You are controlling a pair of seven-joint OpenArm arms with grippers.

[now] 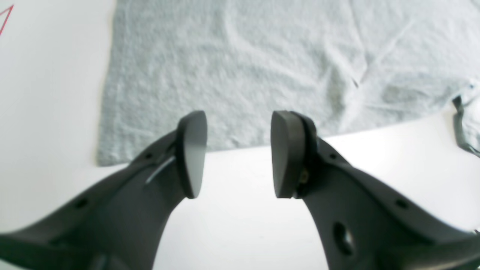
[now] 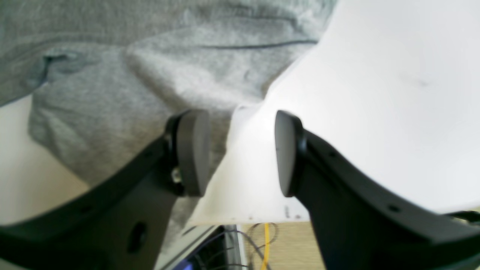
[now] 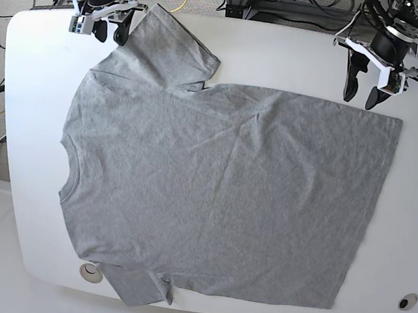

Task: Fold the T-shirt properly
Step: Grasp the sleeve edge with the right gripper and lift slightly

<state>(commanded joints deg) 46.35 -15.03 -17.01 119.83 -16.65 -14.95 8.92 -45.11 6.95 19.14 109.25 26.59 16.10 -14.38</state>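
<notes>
Both arms hang at the far edge of the surface (image 3: 20,107), one at each far corner in the base view. The left end effector (image 1: 238,153) points down with its two dark fingers spread well apart, the flat oval pads (image 1: 192,153) facing each other across a wide gap with nothing between them. In the base view it shows as a black and white wrist with both fingers (image 3: 351,83) angled downward, clear of contact as far as can be told. The right end effector (image 2: 242,153) is likewise spread wide and holds nothing, its pads (image 2: 193,152) facing each other. In the base view its short dark fingers (image 3: 122,34) point down beneath a white bracket.
</notes>
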